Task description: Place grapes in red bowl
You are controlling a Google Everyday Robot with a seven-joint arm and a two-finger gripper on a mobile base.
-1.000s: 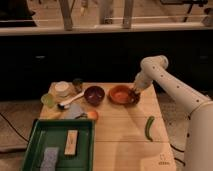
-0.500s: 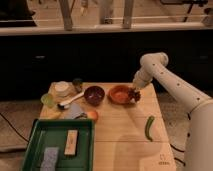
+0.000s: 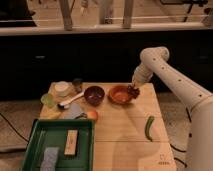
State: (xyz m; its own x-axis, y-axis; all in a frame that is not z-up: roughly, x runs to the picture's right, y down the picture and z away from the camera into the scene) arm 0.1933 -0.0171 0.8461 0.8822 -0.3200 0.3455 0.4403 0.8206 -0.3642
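Observation:
The red bowl (image 3: pixel 120 94) sits on the wooden table (image 3: pixel 125 140), right of centre at the back. My gripper (image 3: pixel 133 90) hangs from the white arm (image 3: pixel 165 70) right over the bowl's right rim. A dark cluster, apparently the grapes (image 3: pixel 133 93), hangs from the gripper's tip above that rim. The grapes do not rest in the bowl but are held in the gripper.
A dark bowl (image 3: pixel 94 94) stands left of the red one. Further left are a white bowl (image 3: pixel 63 88), a green cup (image 3: pixel 48 100), a spoon (image 3: pixel 70 101) and a small dark cup (image 3: pixel 77 83). A green vegetable (image 3: pixel 149 127) lies at the right. A green tray (image 3: pixel 37 135) holds a wooden block (image 3: pixel 71 142) and a sponge (image 3: pixel 49 157).
The gripper has stayed at the red bowl's right rim, shifting only slightly upward; the arm's elbow has lifted a little.

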